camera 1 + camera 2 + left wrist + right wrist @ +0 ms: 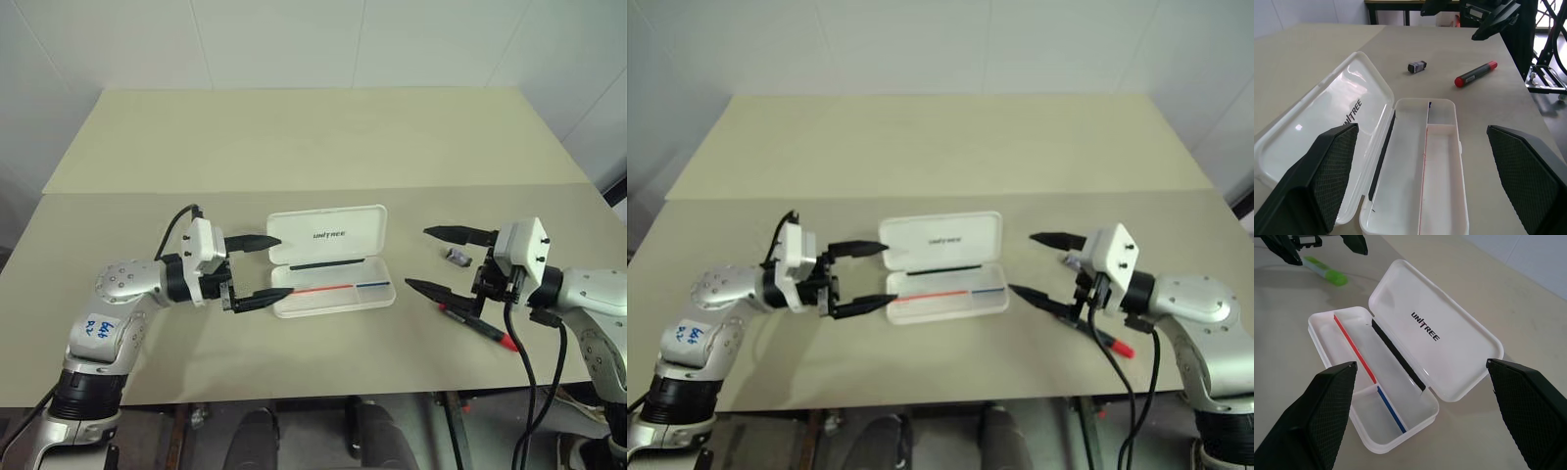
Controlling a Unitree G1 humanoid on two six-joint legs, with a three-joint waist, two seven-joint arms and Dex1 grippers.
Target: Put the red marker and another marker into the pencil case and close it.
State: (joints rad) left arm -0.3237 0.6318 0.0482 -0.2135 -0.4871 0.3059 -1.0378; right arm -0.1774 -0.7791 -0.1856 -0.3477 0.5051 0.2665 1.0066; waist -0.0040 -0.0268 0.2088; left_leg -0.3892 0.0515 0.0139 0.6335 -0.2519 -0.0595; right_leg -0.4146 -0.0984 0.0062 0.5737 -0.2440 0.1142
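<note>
The white pencil case [331, 262] lies open in the middle of the tabletop [313, 137], toward its near edge, lid flat behind the tray; the left gripper [263, 267] hangs just left of it, fingers spread wide, holding nothing; the right gripper [443, 259] hangs to its right, equally wide and empty, above the red marker [1475, 74]; a small grey stub [457, 257] lies nearby; the green marker [1326, 271] lies under the left gripper.
</note>
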